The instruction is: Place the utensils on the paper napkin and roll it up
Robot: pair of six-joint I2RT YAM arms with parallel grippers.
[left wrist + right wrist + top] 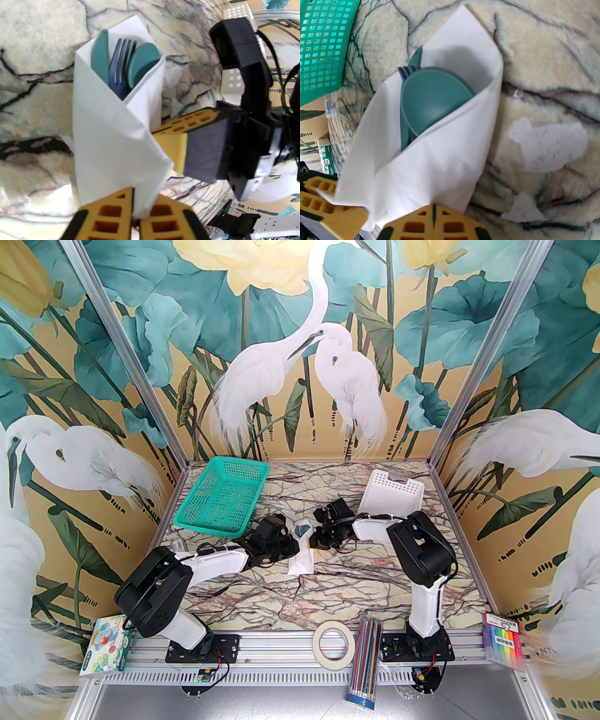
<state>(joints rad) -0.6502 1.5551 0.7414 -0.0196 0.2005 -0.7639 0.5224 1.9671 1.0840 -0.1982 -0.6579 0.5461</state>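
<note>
Right around the middle of the marble-patterned desk [328, 587], we're looking at a thin white paper napkin [302, 563] lying wrapped into a cone-ish roll, with its open end pointing toward the far edge. Poking out of that open end we're seeing a teal-green plastic spoon with a round bowl [431, 98] and a dark blue plastic fork [120, 70] tucked in beside it. There's also a flat teal-green plastic piece [100, 56] on the fork's other side, and honestly we can't tell what that one is.

Both arms are leaning in on the roll, one from each side. The left gripper [136, 208] is holding its yellow fingers nearly together, pinching the napkin's paper near the closed end. The right gripper [433, 211] is sitting with its jaws pressed tight together right at the napkin's edge, and we can't tell if any paper is caught in there.

A green mesh plastic basket [220, 500] is sitting toward the far-left corner and a white perforated plastic basket [391, 491] toward the far-right corner, both well apart from the roll.
</note>
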